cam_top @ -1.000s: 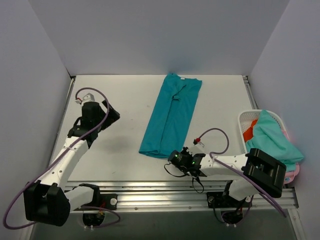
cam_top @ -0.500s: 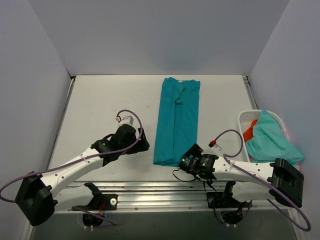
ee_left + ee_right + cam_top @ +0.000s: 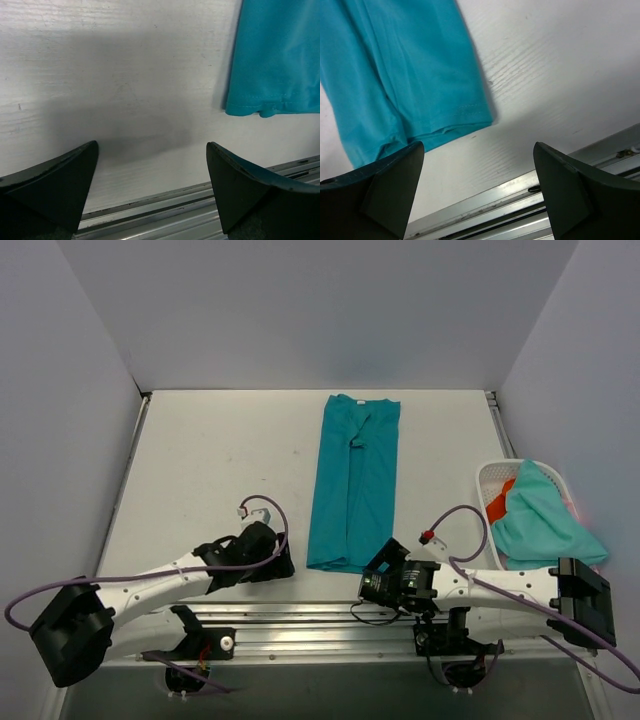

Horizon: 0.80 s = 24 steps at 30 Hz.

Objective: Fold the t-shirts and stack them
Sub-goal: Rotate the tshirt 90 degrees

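A deep teal t-shirt [image 3: 352, 480] lies flat on the table, folded into a long narrow strip running from the far edge toward me. Its near hem shows in the left wrist view [image 3: 277, 55] and in the right wrist view [image 3: 395, 75]. My left gripper [image 3: 283, 562] is low over the table just left of that hem, open, with only bare table between its fingers [image 3: 152, 144]. Just right of the hem's near corner, my right gripper [image 3: 368, 585] is open and empty too [image 3: 479, 144]. Neither touches the cloth.
A white lattice basket [image 3: 488, 480] at the right edge holds a paler aqua shirt [image 3: 540, 515] draped over an orange-red one [image 3: 500, 502]. An aluminium rail [image 3: 320, 615] runs along the near table edge, right under both grippers. Grey walls enclose the table.
The right gripper pulled the shirt's near end rightward so the strip lies straight, then opened and let go. The left arm swung from the far left down beside the near hem.
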Tool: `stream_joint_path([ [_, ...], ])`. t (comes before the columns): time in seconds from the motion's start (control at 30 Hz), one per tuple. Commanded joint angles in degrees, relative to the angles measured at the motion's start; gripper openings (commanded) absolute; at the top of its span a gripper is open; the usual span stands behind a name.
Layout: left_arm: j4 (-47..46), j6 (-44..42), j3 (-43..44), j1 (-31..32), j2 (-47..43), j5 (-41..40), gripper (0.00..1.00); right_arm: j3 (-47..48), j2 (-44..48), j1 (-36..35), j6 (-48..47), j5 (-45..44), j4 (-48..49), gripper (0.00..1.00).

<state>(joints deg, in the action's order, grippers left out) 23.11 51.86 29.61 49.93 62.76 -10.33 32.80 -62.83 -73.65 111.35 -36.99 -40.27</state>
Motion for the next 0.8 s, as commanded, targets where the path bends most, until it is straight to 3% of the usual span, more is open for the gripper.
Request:
stream_joint_path([
  [0.0, -11.76, 2.20, -0.78, 0.25, 3.06, 2.15, 0.99, -1.59, -3.16, -0.53, 3.87, -2.29, -1.57, 0.85],
  [0.33, -27.50, 3.42, 2.21, 0.25, 18.26, 3.91, 0.99, -5.99, -0.46, -0.27, 3.52, -9.14, 5.38, 0.74],
  [0.5, -32.16, 3.95, 3.61, 0.25, 23.10, 6.11, 0.99, -6.87, 1.39, 0.52, 1.51, -11.08, 7.13, 0.63],
  [0.77, -35.07, 4.57, 4.58, 0.25, 27.59, 8.39, 1.00, -6.34, -2.91, 6.93, -11.84, -8.45, 17.59, 0.49],
])
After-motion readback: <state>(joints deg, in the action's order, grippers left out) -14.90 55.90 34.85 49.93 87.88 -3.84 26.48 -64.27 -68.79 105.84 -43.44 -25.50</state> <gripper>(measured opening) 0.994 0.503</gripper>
